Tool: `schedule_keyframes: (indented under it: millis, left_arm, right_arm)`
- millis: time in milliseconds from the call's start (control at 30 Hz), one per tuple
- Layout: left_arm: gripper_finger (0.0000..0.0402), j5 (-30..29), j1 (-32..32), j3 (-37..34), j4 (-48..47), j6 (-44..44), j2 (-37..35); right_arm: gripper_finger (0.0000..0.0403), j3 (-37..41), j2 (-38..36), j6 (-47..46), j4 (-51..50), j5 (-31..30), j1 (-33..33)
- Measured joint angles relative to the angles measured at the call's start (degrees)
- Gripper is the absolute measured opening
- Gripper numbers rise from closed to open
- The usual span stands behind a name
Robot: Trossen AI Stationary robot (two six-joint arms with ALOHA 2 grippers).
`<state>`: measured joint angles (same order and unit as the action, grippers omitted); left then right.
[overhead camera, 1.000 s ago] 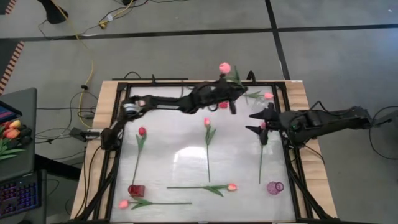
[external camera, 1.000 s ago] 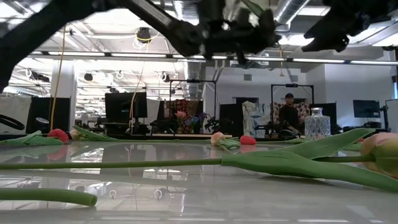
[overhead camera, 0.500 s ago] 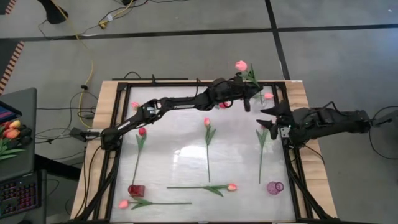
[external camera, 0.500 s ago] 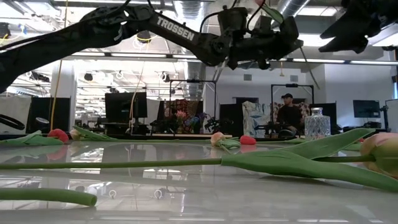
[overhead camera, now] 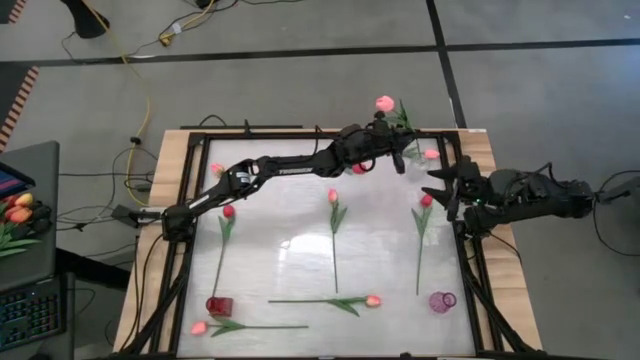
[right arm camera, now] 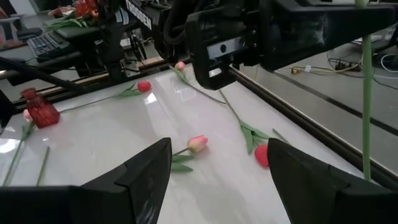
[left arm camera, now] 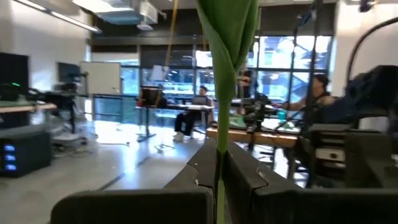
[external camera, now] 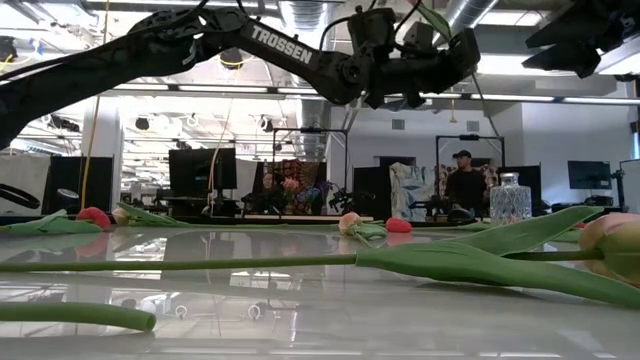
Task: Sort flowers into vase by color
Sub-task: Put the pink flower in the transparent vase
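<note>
My left gripper point(overhead camera: 400, 152) is clamped on a tulip stem point(left arm camera: 220, 155), the stem running up between the two fingers point(left arm camera: 249, 180) with its leaf above; held this way the pink head point(overhead camera: 385, 103) stands clear over the far edge of the table point(overhead camera: 300, 250), so the stem hangs free to be lowered upright into a vase; I judge the clear vase point(external camera: 509, 198) at the far right corner is the target, though whether I am exactly over it I cannot tell.

My right gripper point(overhead camera: 447, 186) sits at the table's right edge, fingers point(right arm camera: 146, 168) spread wide and holding nothing; kept back, I take it, to leave room for the left arm reaching across.

Remaining flowers lie flat on the table: a red one point(overhead camera: 228, 212) at left; a pink one point(overhead camera: 333, 196) centre; a red one point(overhead camera: 425, 201) near my right gripper; two more along the near side point(overhead camera: 372, 300), point(overhead camera: 199, 327); spaced apart, each stem offers a clean pinch.

Red vase point(overhead camera: 219, 306) near-left, pink vase point(overhead camera: 442, 301) near-right; both look empty.
</note>
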<state>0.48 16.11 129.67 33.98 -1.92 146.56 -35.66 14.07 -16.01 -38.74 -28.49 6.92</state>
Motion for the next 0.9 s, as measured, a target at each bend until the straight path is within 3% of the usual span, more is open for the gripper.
schedule_keyframes:
  millis: [267, 400, 900]
  left_arm:
    - [0.0, -1.0, 1.8, 0.2, 0.8, -3.7, 0.6]
    - [0.0, -0.4, 2.1, 5.3, 0.0, -4.7, 4.1]
    - [0.0, 1.8, 1.5, 4.8, -2.3, -5.0, 4.7]
  right_arm:
    - [0.029, 0.0, 0.1, 1.0, 0.2, -0.6, 0.0]
    - [0.029, 0.0, 0.1, 1.1, 0.4, -2.0, -0.3]
    - [0.029, 0.0, 0.1, 1.4, 0.5, -1.6, -0.7]
